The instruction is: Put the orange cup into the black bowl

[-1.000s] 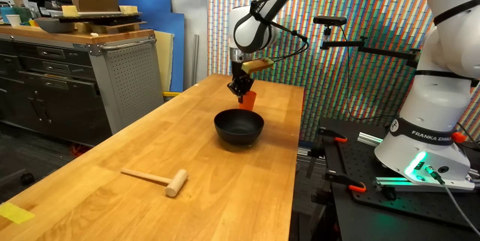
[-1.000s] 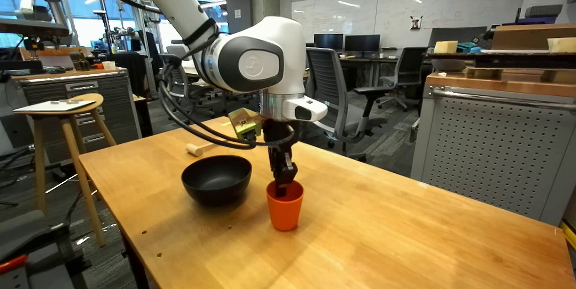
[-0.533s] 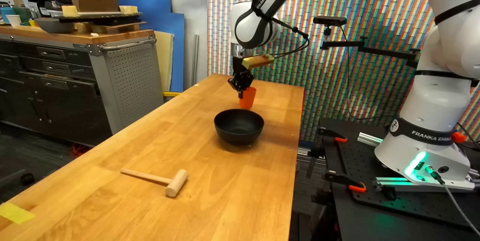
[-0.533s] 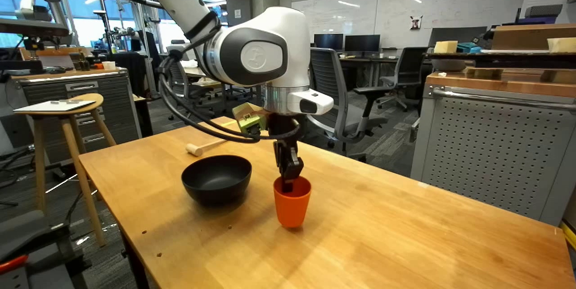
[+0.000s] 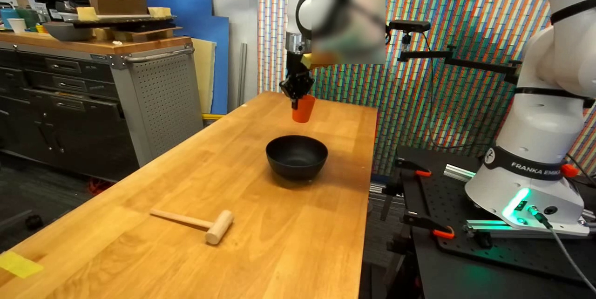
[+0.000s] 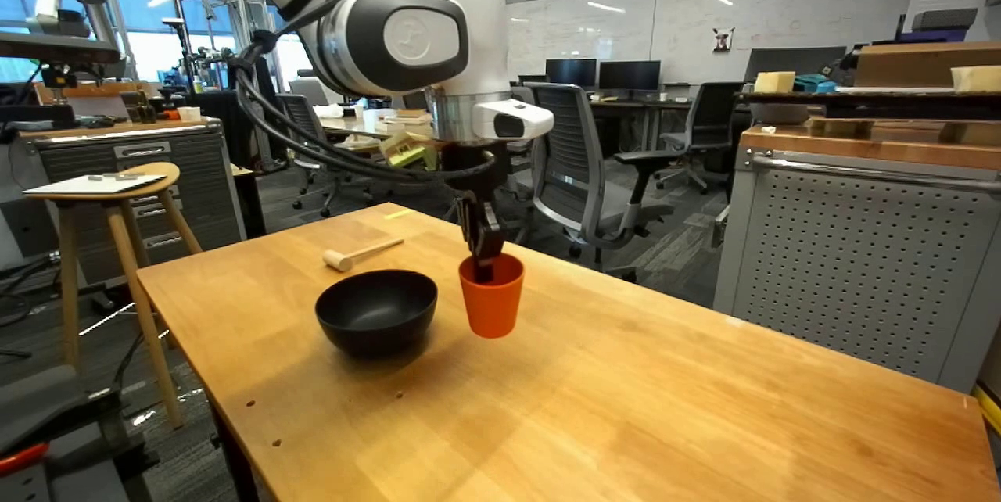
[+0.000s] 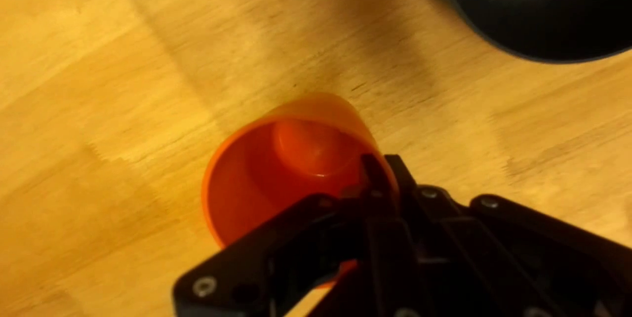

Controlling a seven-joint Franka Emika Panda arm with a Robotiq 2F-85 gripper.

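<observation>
the jaws of the gripper [image 7: 381, 161] are drawn in narrow and pinch the rim of the orange cup [image 6: 493, 310], one fingertip [image 7: 374, 176] inside the wall and one outside. the cup hangs mouth up over the table [image 6: 665, 392]; in an exterior view it is on the far side of the black bowl [image 5: 297, 168], apart from it, and there the cup's wall hides the inner finger. the wrist view shows only part of the bowl, cut off at the far right, its inside too dark to read, while the gripper covers the cup's near right side and its links run together in black. a square blur [image 5: 348, 27] in an exterior view masks a stretch of the arm [image 5: 302, 3]. near and left of the bowl, in an exterior view, lies a wooden mallet [image 5: 219, 227].
</observation>
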